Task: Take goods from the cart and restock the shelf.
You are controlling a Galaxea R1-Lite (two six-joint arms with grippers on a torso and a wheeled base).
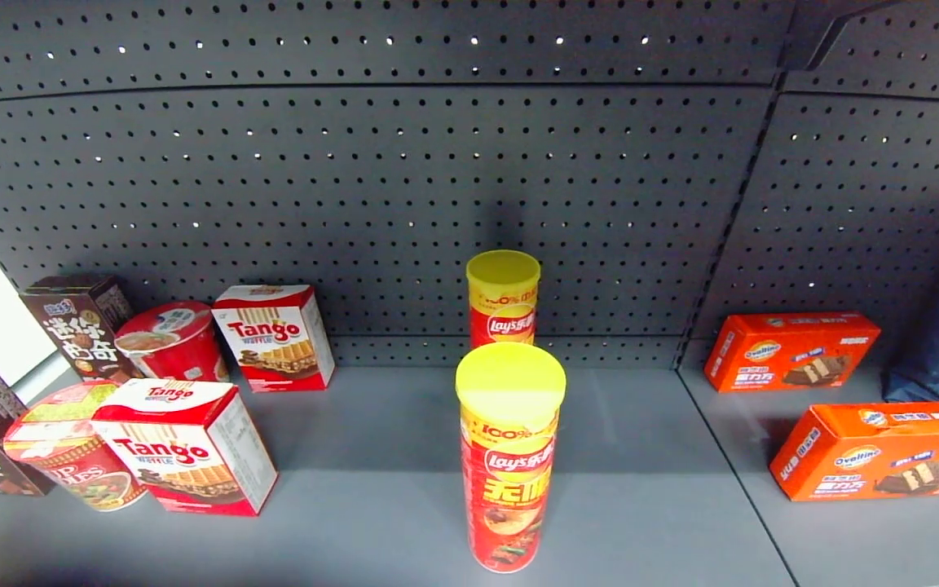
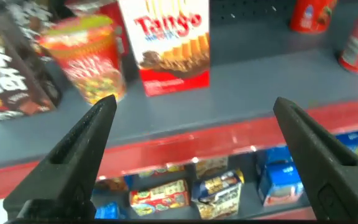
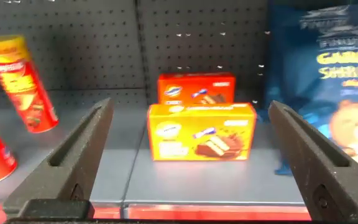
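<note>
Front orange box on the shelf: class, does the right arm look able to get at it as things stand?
Probably yes: the right gripper is open and faces the front orange box, with nothing between them.

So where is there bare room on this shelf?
Two bare patches on the shelf: between the front wafer box and the front chip can, and between that can and the orange boxes. The left end, around the noodle cups, is crowded.

Mid-frame on the shelf (image 1: pixel 641 505), the near chip can (image 1: pixel 510 456) stands before the far chip can (image 1: pixel 503 297). Left, a wafer box (image 1: pixel 188 447) beside a cup (image 1: pixel 70 461); right, the near flat box (image 1: pixel 881 450) before the far flat box (image 1: pixel 791 349).
</note>
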